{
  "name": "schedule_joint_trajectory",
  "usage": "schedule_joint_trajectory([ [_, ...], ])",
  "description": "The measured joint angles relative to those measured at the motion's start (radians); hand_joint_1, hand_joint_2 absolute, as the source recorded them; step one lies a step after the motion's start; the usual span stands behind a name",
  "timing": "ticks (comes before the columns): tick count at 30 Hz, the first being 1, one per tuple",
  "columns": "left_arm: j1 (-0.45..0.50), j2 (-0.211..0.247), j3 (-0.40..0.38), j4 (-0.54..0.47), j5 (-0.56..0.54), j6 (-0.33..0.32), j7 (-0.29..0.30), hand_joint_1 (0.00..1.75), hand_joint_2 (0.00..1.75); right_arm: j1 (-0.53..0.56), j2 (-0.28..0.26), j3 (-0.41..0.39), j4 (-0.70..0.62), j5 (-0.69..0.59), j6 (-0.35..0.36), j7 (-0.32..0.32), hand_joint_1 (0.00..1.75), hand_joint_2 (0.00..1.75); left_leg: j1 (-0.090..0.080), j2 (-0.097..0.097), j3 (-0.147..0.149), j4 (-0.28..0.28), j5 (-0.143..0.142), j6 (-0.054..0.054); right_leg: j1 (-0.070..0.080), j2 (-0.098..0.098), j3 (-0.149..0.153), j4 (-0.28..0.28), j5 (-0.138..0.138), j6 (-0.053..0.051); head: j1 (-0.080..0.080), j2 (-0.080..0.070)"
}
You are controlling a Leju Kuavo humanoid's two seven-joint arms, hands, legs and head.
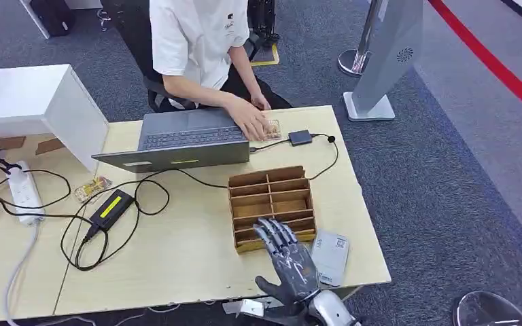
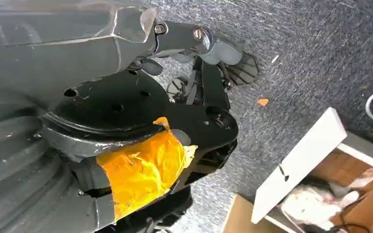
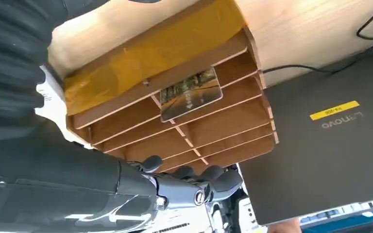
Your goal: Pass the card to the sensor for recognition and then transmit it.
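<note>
Right hand [image 1: 289, 258] hovered empty, fingers spread, over the near edge of the slotted wooden card rack [image 1: 272, 204] on the bench, the landscape-printed card [image 3: 191, 94] lying just ahead in a slot.

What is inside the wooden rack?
The rack holds one card with a landscape picture, standing in a near slot. The other visible slots look empty. In the head view the right robot hand covers part of the front rows.

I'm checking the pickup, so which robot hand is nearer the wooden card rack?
Right. The right hand hovers over the wooden card rack, its fingers above the near rows. The left hand hangs over the carpet, away from it.
</note>
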Motion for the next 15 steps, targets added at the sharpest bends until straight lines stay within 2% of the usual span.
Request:
schedule_joint_trajectory([
  [8, 0.000, 0.007, -0.042, 0.000, -0.045, -0.010, 0.000, 0.00, 1.75, -0.057, 0.040, 0.000, 0.109, 0.012, -0.043, 0.018, 0.00, 1.75, 0.000, 0.000, 0.000, 0.000, 0.000, -0.001, 0.000, 0.000, 0.000, 0.000, 0.000, 0.000, 0.000, 0.000],
  [9, 0.000, 0.007, -0.043, 0.000, -0.045, -0.012, -0.001, 0.00, 0.00, -0.061, 0.042, 0.000, 0.118, 0.011, -0.044, 0.018, 0.00, 1.75, 0.000, 0.000, 0.000, 0.000, 0.000, -0.001, 0.000, 0.000, 0.000, 0.000, 0.000, 0.000, 0.000, 0.000],
  [10, 0.001, 0.008, -0.045, 0.000, -0.046, -0.014, -0.003, 0.00, 0.00, -0.064, 0.043, -0.001, 0.127, 0.011, -0.045, 0.019, 0.00, 1.75, 0.000, 0.000, 0.000, 0.000, 0.000, -0.001, 0.000, 0.000, 0.000, 0.000, 0.000, 0.000, 0.000, 0.000],
  [11, 0.001, 0.009, -0.048, 0.000, -0.049, -0.018, -0.008, 0.00, 1.75, -0.066, 0.046, -0.001, 0.134, 0.011, -0.046, 0.019, 0.00, 1.75, 0.000, 0.000, 0.000, 0.000, 0.000, -0.001, 0.000, 0.000, 0.000, 0.000, 0.000, 0.000, 0.000, 0.000],
  [15, 0.001, 0.012, -0.055, 0.000, -0.062, -0.022, -0.043, 0.00, 1.75, -0.073, 0.050, -0.005, 0.153, 0.014, -0.051, 0.026, 0.00, 1.75, 0.000, 0.000, 0.000, 0.000, 0.000, -0.001, 0.000, 0.000, 0.000, 0.000, 0.000, 0.000, 0.000, 0.000],
])
